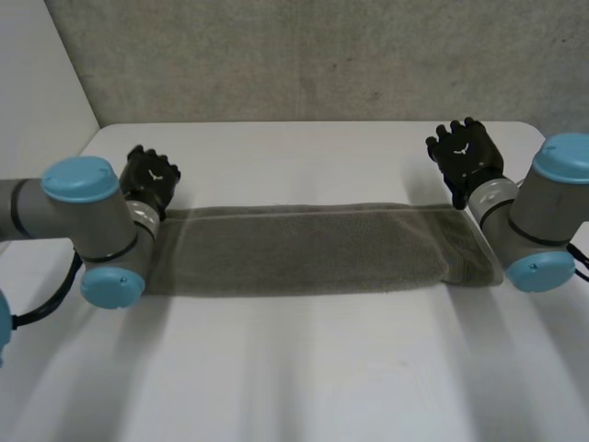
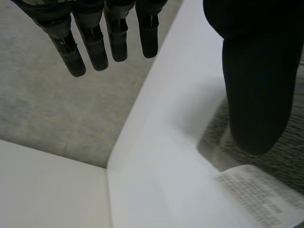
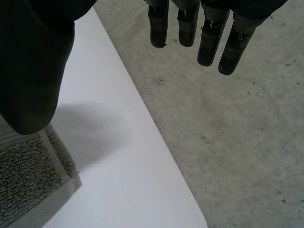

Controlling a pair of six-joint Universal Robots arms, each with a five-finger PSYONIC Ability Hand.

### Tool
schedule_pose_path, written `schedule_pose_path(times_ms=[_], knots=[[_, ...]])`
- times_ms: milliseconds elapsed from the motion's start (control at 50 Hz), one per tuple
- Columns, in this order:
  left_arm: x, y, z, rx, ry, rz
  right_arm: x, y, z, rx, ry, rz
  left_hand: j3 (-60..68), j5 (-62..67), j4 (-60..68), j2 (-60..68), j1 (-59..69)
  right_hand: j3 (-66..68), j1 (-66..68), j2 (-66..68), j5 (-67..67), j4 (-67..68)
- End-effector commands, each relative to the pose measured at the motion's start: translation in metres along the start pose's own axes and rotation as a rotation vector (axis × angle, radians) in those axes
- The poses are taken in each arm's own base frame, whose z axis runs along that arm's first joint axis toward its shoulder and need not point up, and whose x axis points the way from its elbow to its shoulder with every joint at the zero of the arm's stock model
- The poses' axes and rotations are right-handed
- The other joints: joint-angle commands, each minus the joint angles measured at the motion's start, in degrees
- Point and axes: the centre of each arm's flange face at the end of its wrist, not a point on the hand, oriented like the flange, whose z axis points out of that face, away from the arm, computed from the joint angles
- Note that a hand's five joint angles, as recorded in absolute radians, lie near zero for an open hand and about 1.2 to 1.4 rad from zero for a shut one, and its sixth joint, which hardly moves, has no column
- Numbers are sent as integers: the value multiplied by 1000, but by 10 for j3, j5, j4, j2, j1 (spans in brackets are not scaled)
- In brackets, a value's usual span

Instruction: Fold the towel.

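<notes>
Lying flat, straight-edged towel (image 1: 313, 249) has table (image 1: 304, 368) all around.

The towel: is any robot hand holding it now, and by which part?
Nothing is held. The left robot hand and the right robot hand are both open, one near each end of the towel, gripping no cloth.

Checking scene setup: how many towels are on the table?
1. The grey towel lies as a long strip across the white table, one end near the left hand, the other near the right hand. The arms cover parts of both ends, so something small could hide there.
</notes>
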Motion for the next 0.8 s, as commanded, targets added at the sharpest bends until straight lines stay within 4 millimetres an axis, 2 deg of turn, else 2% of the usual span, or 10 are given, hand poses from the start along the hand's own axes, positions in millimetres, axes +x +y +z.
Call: schedule_pose_path(times_ms=[20, 80, 140, 180, 300, 440, 520, 640, 760, 800], knots=[[-32, -18, -18, 31, -46, -23, 19, -26, -40, -19, -11, 19, 21, 24, 20, 21, 19, -38, -33, -39, -35, -47], [-38, -20, -31, 29, -39, -38, 20, -31, -59, -54, -39, 51, 25, 27, 24, 25, 22, -17, -12, -18, -14, -27], [-39, -20, -39, 29, -31, -57, 18, -29, -68, -88, -65, 79, 26, 29, 25, 26, 24, 27, 32, 26, 30, 17], [-39, -22, -55, 39, 2, -108, 15, -20, -83, -180, -117, 162, 28, 30, 27, 28, 26, 77, 82, 76, 80, 68], [-33, -23, -79, 53, 74, -242, 11, 6, -103, -324, -225, 356, 26, 29, 25, 26, 24, 91, 96, 90, 94, 81], [-23, -17, -91, 32, 126, -371, 12, 25, -105, -353, -245, 415, 26, 29, 25, 26, 24, 91, 96, 90, 94, 81], [-20, -13, -93, 15, 137, -423, 12, 36, -99, -341, -222, 421, 26, 29, 25, 26, 24, 106, 111, 105, 109, 96], [-21, -13, -96, 12, 137, -454, 6, 57, -89, -358, -206, 425, 23, 25, 22, 23, 21, 155, 160, 154, 158, 145], [-21, -14, -97, 19, 136, -455, 3, 65, -84, -371, -210, 432, 21, 24, 20, 21, 19, 188, 193, 187, 191, 179], [-20, -15, -98, 25, 136, -455, 0, 70, -82, -380, -215, 434, 20, 22, 19, 20, 17, 250, 255, 249, 253, 241]])
